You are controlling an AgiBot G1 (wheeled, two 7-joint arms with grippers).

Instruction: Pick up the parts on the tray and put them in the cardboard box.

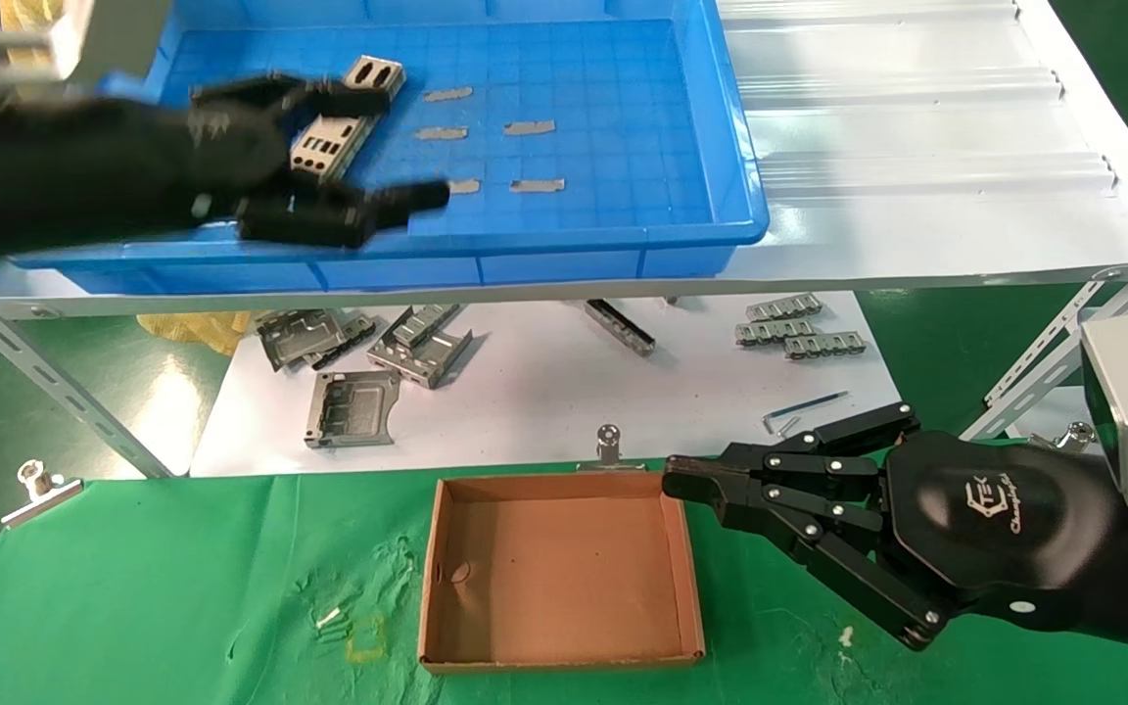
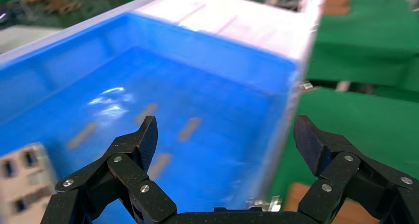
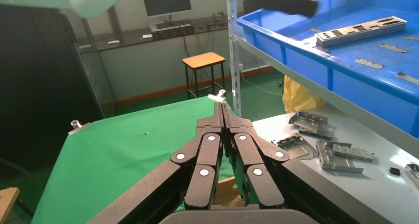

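While cardboard box (image 1: 564, 568) sits empty | parts (image 1: 341, 122) in tray (image 1: 623, 147) at 11 o'clock; left gripper (image 1: 368, 147) spread wide above | right gripper (image 1: 696, 485) pressed together, parked at 4 o'clock; nothing moved yet

Head view: high, facing forward and down over shelf and green surface.
Left wrist view: close above tray (image 2: 207, 110).
Right wrist view: low, looking leftward.
Shared: the tray (image 1: 740, 211) (image 3: 316, 61).

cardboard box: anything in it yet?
Empty. The small shallow brown cardboard box shows only bare floor; the silvery punched metal plates lie in the blue tray.
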